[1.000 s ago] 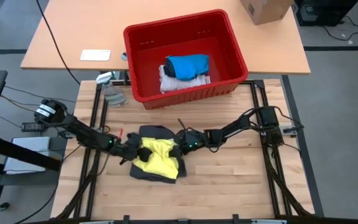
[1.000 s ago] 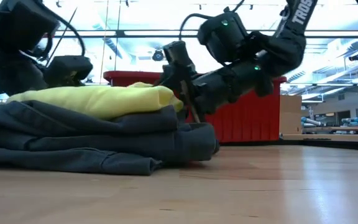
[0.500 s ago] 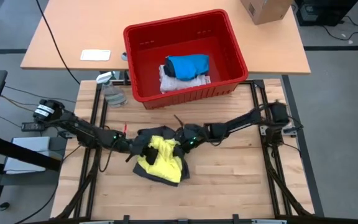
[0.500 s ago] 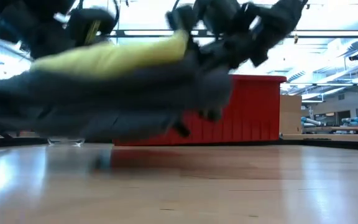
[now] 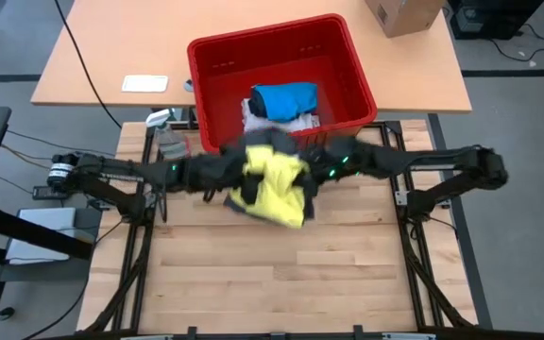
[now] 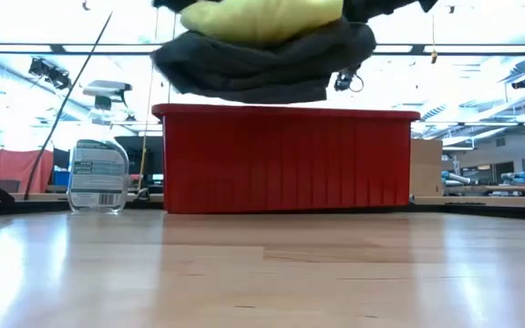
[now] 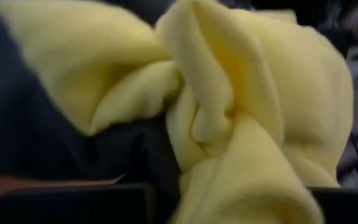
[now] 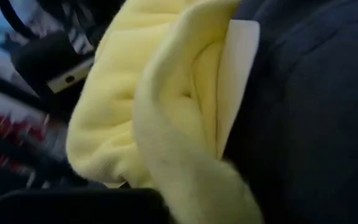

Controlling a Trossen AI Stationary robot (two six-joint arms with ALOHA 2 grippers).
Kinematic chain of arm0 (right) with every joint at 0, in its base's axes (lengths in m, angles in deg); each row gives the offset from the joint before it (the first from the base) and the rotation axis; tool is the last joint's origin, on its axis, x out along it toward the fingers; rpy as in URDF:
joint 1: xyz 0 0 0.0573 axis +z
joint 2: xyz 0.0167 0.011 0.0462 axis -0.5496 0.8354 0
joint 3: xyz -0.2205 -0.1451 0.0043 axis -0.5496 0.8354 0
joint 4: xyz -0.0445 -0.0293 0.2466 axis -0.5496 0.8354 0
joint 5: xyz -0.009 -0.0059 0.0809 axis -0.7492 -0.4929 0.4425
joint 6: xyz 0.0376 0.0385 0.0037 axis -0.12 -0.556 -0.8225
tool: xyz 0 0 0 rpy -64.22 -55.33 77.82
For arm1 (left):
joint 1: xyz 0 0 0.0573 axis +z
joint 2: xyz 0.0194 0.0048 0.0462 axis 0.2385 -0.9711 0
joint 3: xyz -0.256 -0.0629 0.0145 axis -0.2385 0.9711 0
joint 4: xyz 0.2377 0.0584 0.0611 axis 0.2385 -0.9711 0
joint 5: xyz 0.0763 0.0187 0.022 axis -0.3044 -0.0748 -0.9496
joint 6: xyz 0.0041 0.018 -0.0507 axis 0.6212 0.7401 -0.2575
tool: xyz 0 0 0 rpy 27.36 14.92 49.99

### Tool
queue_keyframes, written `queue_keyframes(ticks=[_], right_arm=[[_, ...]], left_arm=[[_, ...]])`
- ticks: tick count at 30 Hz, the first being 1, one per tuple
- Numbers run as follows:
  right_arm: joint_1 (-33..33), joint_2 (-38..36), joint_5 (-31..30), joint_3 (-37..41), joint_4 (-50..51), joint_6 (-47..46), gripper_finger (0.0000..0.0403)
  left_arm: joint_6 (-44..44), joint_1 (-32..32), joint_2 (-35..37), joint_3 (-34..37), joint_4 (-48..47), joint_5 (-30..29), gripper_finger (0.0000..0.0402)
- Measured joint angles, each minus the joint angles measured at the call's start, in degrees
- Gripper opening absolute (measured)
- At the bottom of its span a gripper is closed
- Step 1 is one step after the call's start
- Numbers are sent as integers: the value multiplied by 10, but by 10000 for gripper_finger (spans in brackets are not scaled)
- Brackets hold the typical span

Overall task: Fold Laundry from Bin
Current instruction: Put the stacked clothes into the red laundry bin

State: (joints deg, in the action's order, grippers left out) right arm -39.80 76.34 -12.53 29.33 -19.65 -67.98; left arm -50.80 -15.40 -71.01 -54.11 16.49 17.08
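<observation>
I see both arms stretched level across the far part of the wooden table point(image 5: 253, 283), meeting at a stack of two garments lifted clear of the surface. The left gripper point(image 5: 217, 176) is clamped on the left side of the stack and the right gripper point(image 5: 315, 168) is clamped on its right side; each wrist view is filled with cloth pressed between that arm's own fingers. The stack consists of the yellow garment point(image 5: 274, 181) lying on the dark grey garment point(image 6: 262, 66), which wraps beneath it and sags below it in the low view. From above, the stack hangs just in front of the near wall of the red bin point(image 5: 348, 52), partly overlapping its rim. In the low view it sits above the level of the bin's rim, with open air between cloth and table. Inside the bin I see the blue garment point(image 5: 283, 99) resting on the white garment point(image 5: 302, 123). A spray bottle point(image 6: 93, 173) stands on the table left of the bin.
</observation>
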Motion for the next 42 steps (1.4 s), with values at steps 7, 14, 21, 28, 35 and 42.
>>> queue_keyframes(ticks=[7,14,21,28,35,42], right_arm=[[-100,-80,-8,-1,-6,76,92],[-244,-52,69,-1,-99,96,92],[-374,55,92,-96,-114,146,92],[-452,224,103,-213,-78,164,92],[-505,344,139,-269,7,148,181],[-550,350,109,-281,64,107,333]], left_arm=[[81,100,-35,-116,14,21,88],[132,205,-122,-237,-18,39,88],[155,317,-202,-330,-34,48,91],[118,431,-313,-374,-41,145,92],[110,493,-396,-403,-128,232,132],[146,541,-408,-404,-238,287,219]])
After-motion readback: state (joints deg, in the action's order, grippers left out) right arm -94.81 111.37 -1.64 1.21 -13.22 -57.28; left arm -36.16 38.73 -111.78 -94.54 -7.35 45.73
